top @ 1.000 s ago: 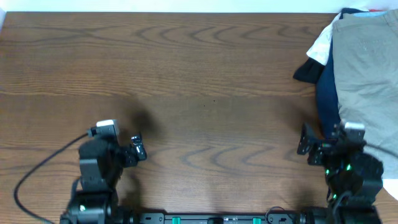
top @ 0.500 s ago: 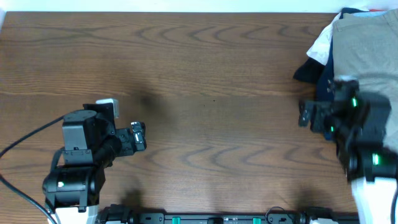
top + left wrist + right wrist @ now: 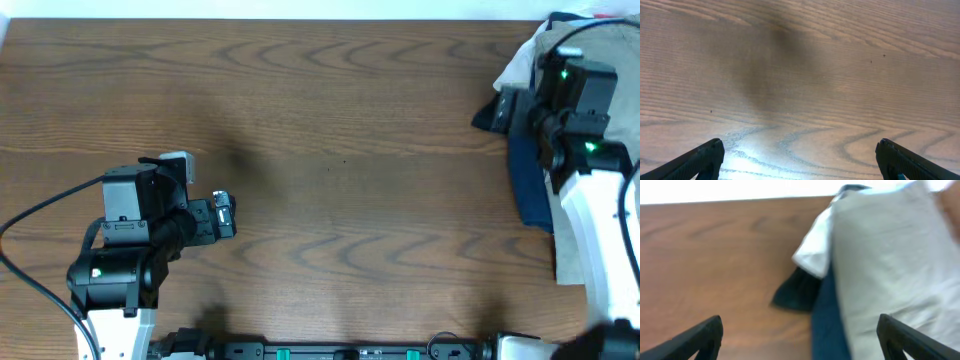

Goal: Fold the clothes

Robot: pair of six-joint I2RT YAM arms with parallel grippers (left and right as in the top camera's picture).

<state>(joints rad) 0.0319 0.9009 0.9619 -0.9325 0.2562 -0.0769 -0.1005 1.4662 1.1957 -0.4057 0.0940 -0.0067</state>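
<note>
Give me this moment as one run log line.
left gripper: open, above table | right gripper: open, above navy garment edge | shorts: atop navy garment, ungripped

The table (image 3: 340,120) is brown with wavy, darker wood grain. At its right edge, the shorts (image 3: 890,255) are plain khaki-beige, beside a navy blue garment (image 3: 827,325) and a white garment (image 3: 815,250). The left gripper (image 3: 800,152) and right gripper (image 3: 800,330) are black.

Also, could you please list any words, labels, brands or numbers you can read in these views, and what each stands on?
None can be read: the khaki shorts, the navy garment, the white garment and the wooden table show no text, and the right wrist view is blurred.
</note>
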